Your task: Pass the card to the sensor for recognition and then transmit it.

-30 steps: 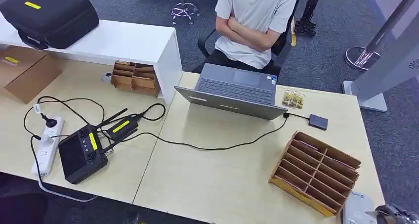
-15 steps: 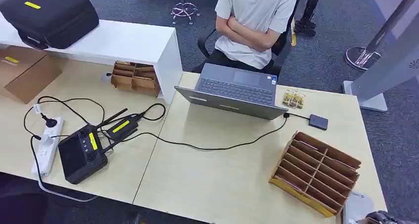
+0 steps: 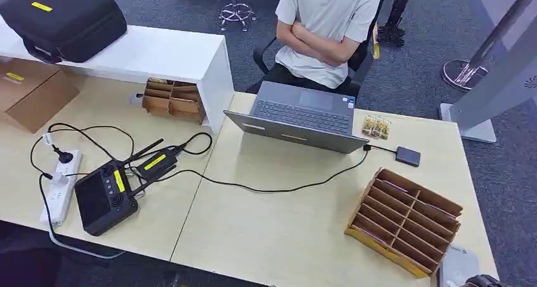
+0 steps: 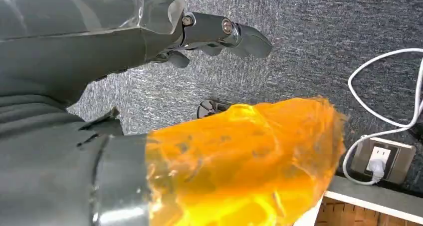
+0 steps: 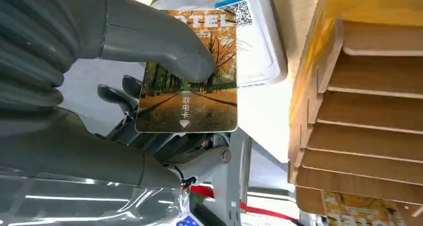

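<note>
Autumn-avenue printed card, marked "取电卡" with "…TEL" at its edge, is pinched between thumb and fingers of the right robot hand, just over the white QR-labelled sensor box at the tabletop corner. Beside it, the brown cardboard slotted rack; can't tell what the slots hold. Left robot hand hangs over grey carpet, fingers apart, holding nothing.

glossy plastic card; matt cardboard rack.

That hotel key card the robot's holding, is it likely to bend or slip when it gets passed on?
The card probably stays stiff: it looks flat and unbent under the right hand's thumb. Its glossy printed face might be slippery. It looks thin, so likely light, and pinched at one end it could pivot.
</note>
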Controlling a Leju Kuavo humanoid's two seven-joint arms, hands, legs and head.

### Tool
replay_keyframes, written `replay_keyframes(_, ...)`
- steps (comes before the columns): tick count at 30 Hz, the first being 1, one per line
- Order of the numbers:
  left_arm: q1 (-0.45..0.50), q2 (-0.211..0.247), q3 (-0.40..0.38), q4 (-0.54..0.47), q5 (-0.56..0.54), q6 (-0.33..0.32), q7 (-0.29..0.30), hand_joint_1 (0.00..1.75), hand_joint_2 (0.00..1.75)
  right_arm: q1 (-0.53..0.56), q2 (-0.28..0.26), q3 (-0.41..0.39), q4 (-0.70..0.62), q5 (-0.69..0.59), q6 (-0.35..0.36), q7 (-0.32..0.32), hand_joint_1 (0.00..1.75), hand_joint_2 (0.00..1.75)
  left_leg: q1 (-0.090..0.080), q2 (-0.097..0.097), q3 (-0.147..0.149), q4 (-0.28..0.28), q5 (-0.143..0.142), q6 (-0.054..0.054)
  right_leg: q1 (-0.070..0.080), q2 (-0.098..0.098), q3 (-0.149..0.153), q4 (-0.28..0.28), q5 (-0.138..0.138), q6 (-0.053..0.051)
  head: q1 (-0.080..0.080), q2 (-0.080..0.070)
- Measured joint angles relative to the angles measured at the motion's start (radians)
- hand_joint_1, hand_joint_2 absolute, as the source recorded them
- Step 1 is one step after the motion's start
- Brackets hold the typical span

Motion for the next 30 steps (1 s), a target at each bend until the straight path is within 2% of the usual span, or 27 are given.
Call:
replay_keyframes(4, 0.0, 0.0, 0.0, 0.0, -0.003, 0.001, 0.002, 0.0, 0.0, -0.013, -0.004, 0.015, 0.015, -0.057, 0.003, -0.025, 1.75, 1.75, 0.0, 0.0, 0.0, 0.0, 0.0, 0.0, 0.0, 0.0, 0.0, 0.0, 0.0, 0.0, 0.0, 0.0)
replay_keyframes(13, 0.0, 0.0, 0.001, 0.0, -0.009, 0.001, 0.003, 0.0, 0.0, -0.05, -0.007, 0.055, 0.036, -0.076, 0.022, -0.039, 1.75, 1.75, 0.0, 0.001, 0.002, 0.0, 0.0, 0.0, 0.0, 0.001, 0.001, 0.0, 0.0, 0.0, 0.0, 0.0)
replay_keyframes(21, -0.002, -0.004, 0.001, 0.0, -0.022, 0.0, 0.006, 0.0, 0.0, -0.145, 0.01, 0.154, 0.105, -0.036, 0.008, -0.039, 1.75, 1.75, 0.001, 0.003, 0.007, 0.0, -0.002, 0.0, 0.001, 0.003, 0.004, -0.001, -0.001, -0.001, 0.0, 0.0)
replay_keyframes(25, -0.001, -0.005, 0.001, 0.0, -0.027, -0.001, 0.008, 0.0, 0.0, -0.156, 0.019, 0.212, 0.141, -0.037, 0.002, -0.037, 1.75, 1.75, 0.0, 0.001, 0.005, 0.0, -0.001, 0.0, 0.0, 0.0, 0.005, 0.0, 0.0, -0.001, -0.001, 0.0)
replay_keyframes(30, -0.004, -0.004, 0.001, 0.0, -0.039, -0.008, 0.012, 0.0, 0.0, -0.182, -0.003, 0.212, 0.101, -0.033, -0.014, -0.095, 1.75, 1.75, 0.0, 0.002, 0.005, 0.0, -0.001, 0.001, -0.001, 0.002, 0.006, 0.0, 0.0, -0.001, 0.0, 0.0)
